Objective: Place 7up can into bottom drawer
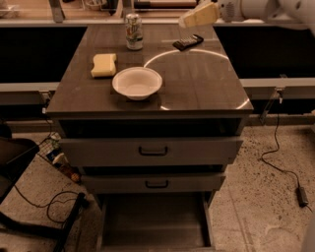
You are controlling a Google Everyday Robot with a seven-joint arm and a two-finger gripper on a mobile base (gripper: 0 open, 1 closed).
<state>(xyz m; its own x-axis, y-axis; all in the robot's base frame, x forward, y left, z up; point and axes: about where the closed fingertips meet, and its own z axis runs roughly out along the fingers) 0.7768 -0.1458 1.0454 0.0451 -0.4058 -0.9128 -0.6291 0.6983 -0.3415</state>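
at the far edge of the bench point(197, 83), left of centre, the 7up can point(133, 31) stands upright, with a yellow sponge point(104, 64) and a white bowl point(137, 82) nearer me and apart from it. the claw point(199, 15) hangs over the back right of the top, above a small dark flat object point(187, 42), off to the right of the can and not touching it. whether it is spread or pressed together i cannot tell from where i stand. down below, the bottom drawer point(155, 224) is pulled out with its grey floor showing, while the two upper drawers point(152, 150) are closed. as i judge it, the job is at the reach-for-the-can step: nothing grasped yet, the drawer ready. the next move calls for the claw to travel left to the can, come around its sides and close on it. then it should lift the can clear of the bowl, carry it forward past the front edge and lower it into the open tray, setting it down rather than dropping it.
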